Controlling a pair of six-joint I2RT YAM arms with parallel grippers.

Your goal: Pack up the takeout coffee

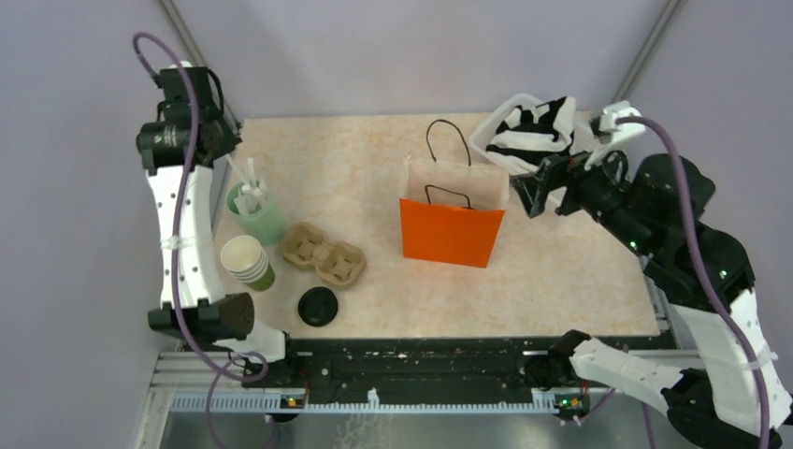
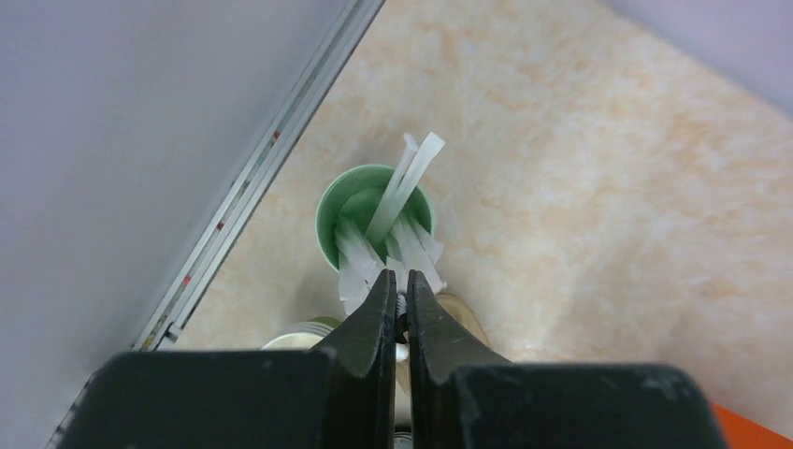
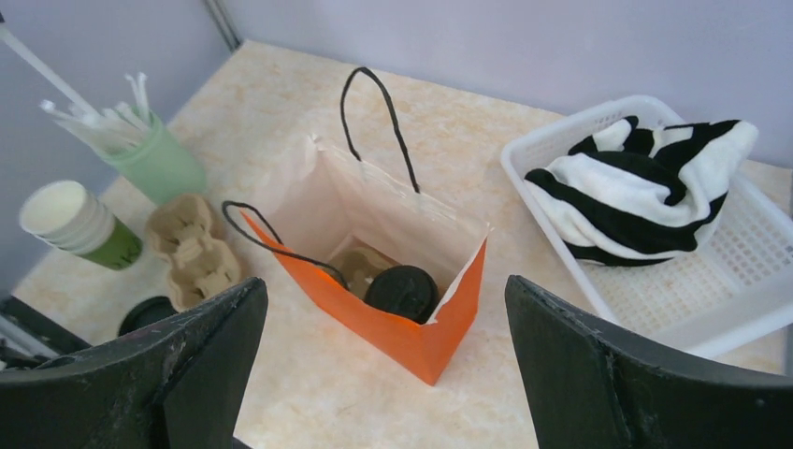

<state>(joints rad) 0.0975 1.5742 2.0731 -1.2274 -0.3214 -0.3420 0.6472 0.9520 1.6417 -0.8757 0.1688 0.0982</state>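
Observation:
The takeout coffee (image 3: pixel 402 290) stands inside the orange paper bag (image 3: pixel 411 332); only its black lid shows, beside a cardboard piece. In the top view the bag (image 1: pixel 449 232) stands upright mid-table and hides the cup. My right gripper (image 3: pixel 383 285) is open and empty, held above and to the right of the bag (image 1: pixel 528 192). My left gripper (image 2: pixel 399 281) is shut on a white straw, just above the light green cup of straws (image 2: pixel 374 220) at the far left (image 1: pixel 224 150).
A stack of lidless green cups (image 1: pixel 248 262), a cardboard cup carrier (image 1: pixel 323 254) and a loose black lid (image 1: pixel 318 306) lie at the near left. A white basket (image 1: pixel 496 131) with a striped cloth stands at the back right.

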